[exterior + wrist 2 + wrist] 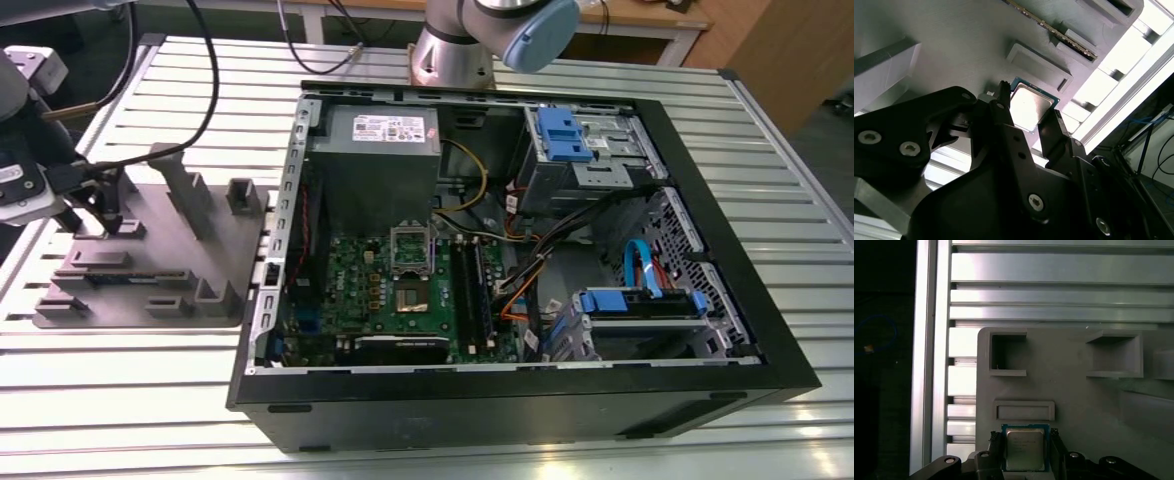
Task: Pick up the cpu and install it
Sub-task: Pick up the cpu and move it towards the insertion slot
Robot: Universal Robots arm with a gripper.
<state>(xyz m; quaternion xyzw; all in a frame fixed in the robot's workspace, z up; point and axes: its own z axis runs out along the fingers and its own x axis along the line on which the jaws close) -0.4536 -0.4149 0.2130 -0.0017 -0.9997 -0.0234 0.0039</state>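
**Gripper closed in on the cpu at the grey tray**

The gripper [1025, 441] has its two black fingers [996, 446] drawn in narrow, one on each of two opposite edges of the cpu [1025, 450]. In the first wrist view I see no gap between pad and chip on either side. The second wrist view shows the same bracket: the gripper [1029, 114] has a finger [1004, 119] against one edge of the cpu [1030, 104] and its partner against the far corner. The chip faces silvery side up with a thin green rim around it. It sits over the grey tray [1074, 390], just beside a shallow rectangular recess. Whether it rests on the tray or is raised off it, I cannot tell.

In the exterior view the arm's base [451, 55] stands at twelve o'clock from the open computer case [534, 412]. The wrist comes in at nine o'clock from the case, and the gripper [87, 215] points down onto the grey tray [134, 255]. Tray and case lie side by side on the slatted metal table [134, 400]. Inside the case the green motherboard [358, 290] lies flat, and its metal-framed socket [411, 297] has a dark centre. The grey power-supply box [374, 165] sits at twelve o'clock from the socket. The gripper is well apart from the socket.
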